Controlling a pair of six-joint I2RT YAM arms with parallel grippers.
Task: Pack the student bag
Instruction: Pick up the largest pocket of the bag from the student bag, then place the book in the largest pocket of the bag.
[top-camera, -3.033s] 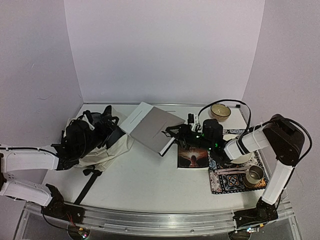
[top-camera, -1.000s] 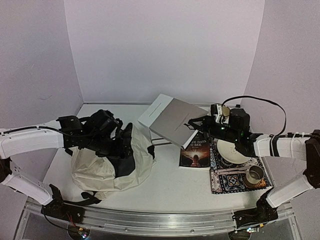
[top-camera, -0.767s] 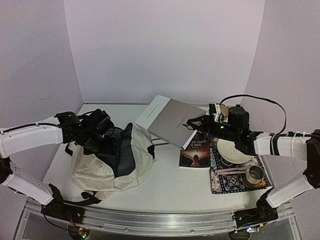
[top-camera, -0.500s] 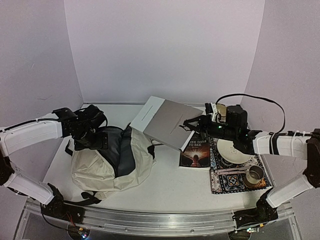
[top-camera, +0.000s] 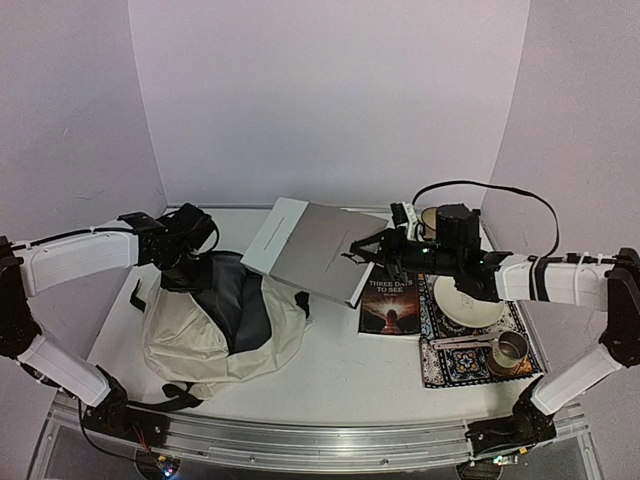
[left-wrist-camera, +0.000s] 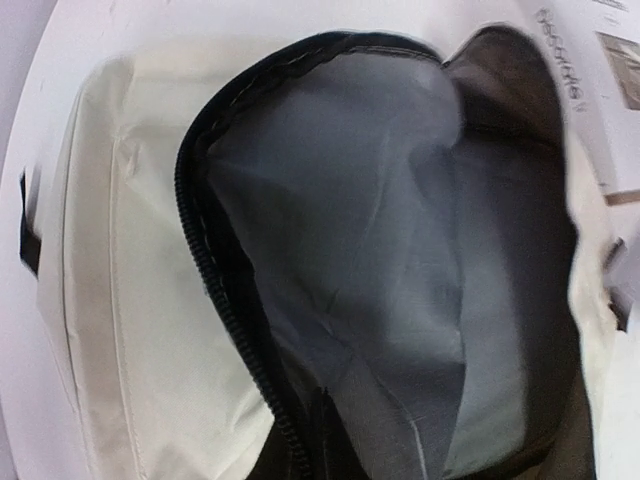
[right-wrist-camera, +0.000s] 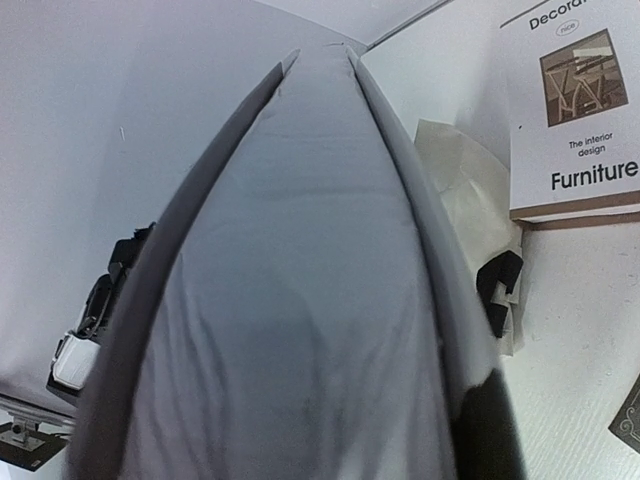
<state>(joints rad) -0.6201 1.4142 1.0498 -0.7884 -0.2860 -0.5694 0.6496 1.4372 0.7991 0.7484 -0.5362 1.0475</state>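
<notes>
Student bag near-left on the table, mouth gaping upward. Flat grey box raised, long axis pointing left toward the mouth. Right gripper clamps its right edge. Left gripper pinched closed at the bag's far rim.

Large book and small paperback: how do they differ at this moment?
The large book is pale grey and white; the small paperback is dark and far smaller. The large book hangs tilted in the right gripper; the small paperback lies flat on the table. Both are outside the bag.
</notes>
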